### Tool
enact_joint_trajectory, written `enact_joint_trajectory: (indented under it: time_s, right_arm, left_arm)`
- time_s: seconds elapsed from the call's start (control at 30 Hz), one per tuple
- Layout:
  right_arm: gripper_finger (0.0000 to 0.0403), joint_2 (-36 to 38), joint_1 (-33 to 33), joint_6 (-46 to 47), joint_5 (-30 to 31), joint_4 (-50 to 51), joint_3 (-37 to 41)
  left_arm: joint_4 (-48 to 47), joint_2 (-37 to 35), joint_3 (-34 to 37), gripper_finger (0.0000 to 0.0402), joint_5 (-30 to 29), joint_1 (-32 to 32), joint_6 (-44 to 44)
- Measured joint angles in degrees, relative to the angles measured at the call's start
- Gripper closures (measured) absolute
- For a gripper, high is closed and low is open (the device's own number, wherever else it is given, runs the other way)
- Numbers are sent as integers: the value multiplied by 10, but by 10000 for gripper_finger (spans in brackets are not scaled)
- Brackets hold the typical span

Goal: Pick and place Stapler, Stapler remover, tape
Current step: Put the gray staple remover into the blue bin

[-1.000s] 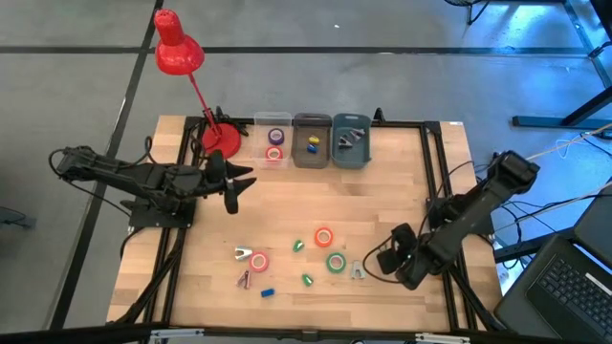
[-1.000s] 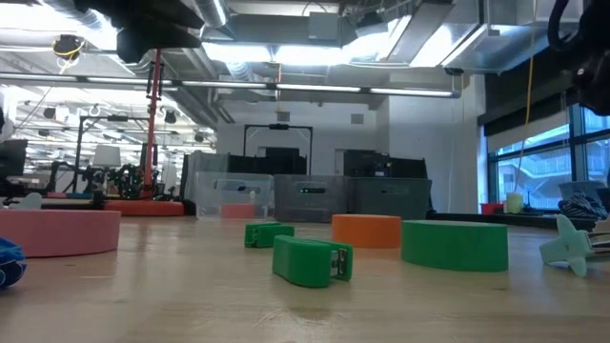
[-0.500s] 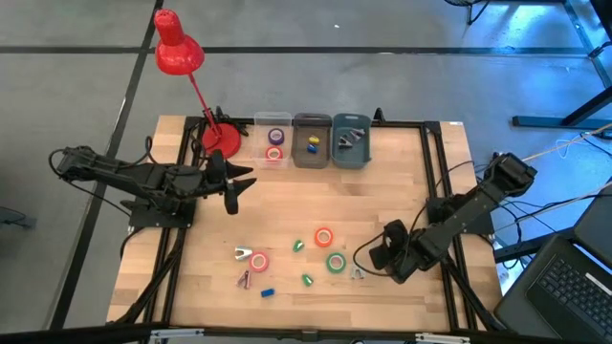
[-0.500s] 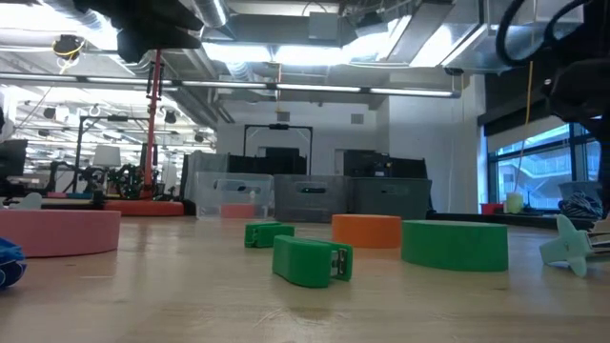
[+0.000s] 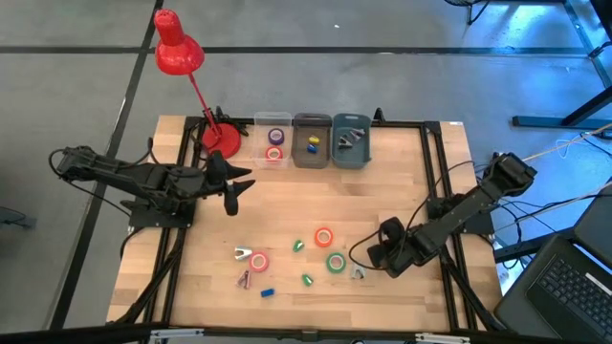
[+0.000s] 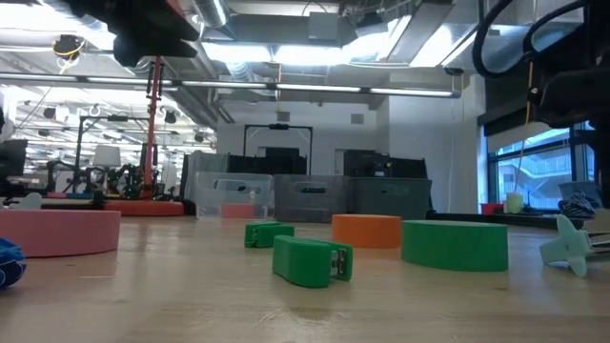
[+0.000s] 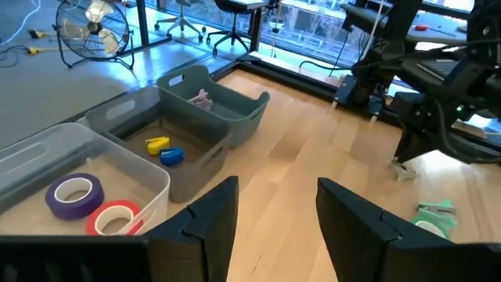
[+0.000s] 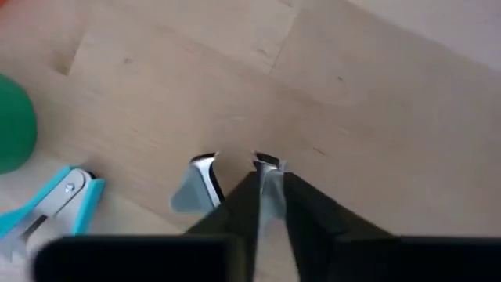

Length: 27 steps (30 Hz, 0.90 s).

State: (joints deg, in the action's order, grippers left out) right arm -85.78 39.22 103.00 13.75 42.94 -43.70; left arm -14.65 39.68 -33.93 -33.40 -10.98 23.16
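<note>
From above, the right gripper (image 5: 368, 265) sits low beside a grey staple remover (image 5: 358, 272), just right of the green tape roll (image 5: 336, 262). Right wrist view: fingers (image 8: 258, 196) nearly together, pinching the remover's jaw. Left wrist view: left gripper (image 7: 270, 205) hangs parted, empty, near the bins (image 7: 211, 102).

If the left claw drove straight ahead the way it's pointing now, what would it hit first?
Judging by the left wrist view, the left claw points across bare table toward the right arm at the far side. Nothing lies between, so that arm looks first, though depth is uncertain. The bins sit off to one side.
</note>
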Motion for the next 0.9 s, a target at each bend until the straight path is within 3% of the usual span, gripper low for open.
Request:
enact_joint_trajectory:
  time_s: [0.1, 0.37, 0.53, 0.7, 0.9]
  right_arm:
    - [391, 2, 0, -2, 0, -11, -1]
    - [400, 11, -4, -17, 1, -15, -14]
    - [401, 50, -46, -86, 4, 68, -54]
    - [402, 122, -140, -218, -3, 104, -82]
    - [402, 201, -315, -409, -14, 90, -84]
  left_arm:
    - [-11, 0, 0, 238, 0, 0, 0]
    - [-20, 0, 0, 238, 0, 0, 0]
    - [-21, 0, 0, 238, 0, 0, 1]
    - [-21, 0, 0, 238, -1, 0, 3]
    - [-20, 0, 0, 238, -14, 0, 3]
